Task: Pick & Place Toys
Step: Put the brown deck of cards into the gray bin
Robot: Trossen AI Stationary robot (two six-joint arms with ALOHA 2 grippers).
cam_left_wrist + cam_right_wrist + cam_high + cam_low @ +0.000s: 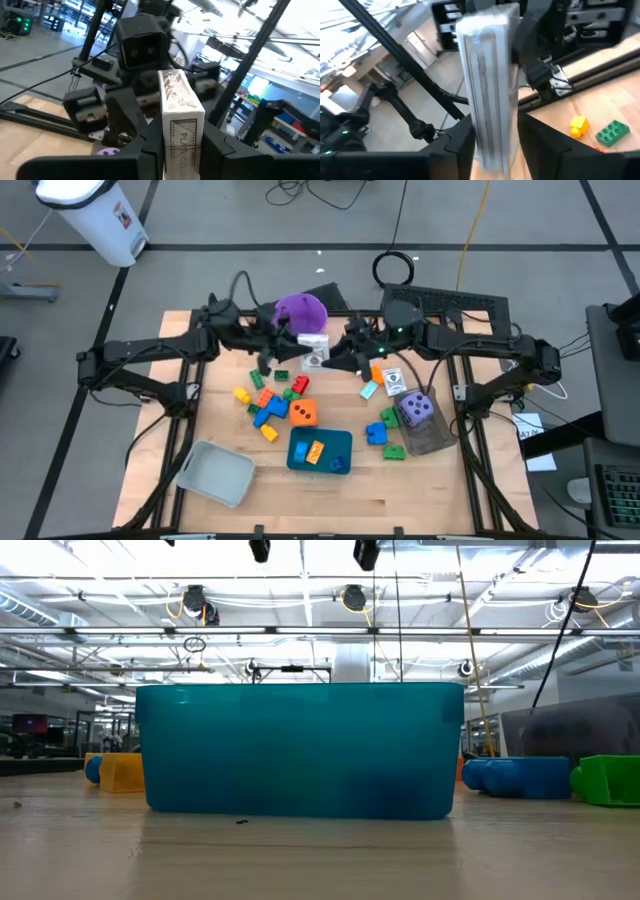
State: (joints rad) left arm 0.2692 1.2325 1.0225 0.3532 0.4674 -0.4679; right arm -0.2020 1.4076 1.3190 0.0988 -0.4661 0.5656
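So this looked like a mid-air handoff: both arms met over the far middle of the table, right in front of the purple bucket (299, 310), with a boxed card deck (314, 352) between them. The left gripper (172, 150) was clamped shut on the deck, which stood upright between its fingers. The right gripper (492, 145) had the same deck between its own fingers too, but I honestly couldn't tell whether it was squeezing or letting go. My guess is one arm was passing it over so it could be dropped somewhere the other couldn't reach.

Counting from the overhead view: two dice, one orange die (303, 413) and one purple die (417, 409) sitting in the clear tray (432, 440). One teal tray (338, 442) with a couple of bricks in it, one grey tray (216, 473). Two more cards (392, 379) lay near the right arm. Loose bricks (262, 403) were too jumbled to count exactly.
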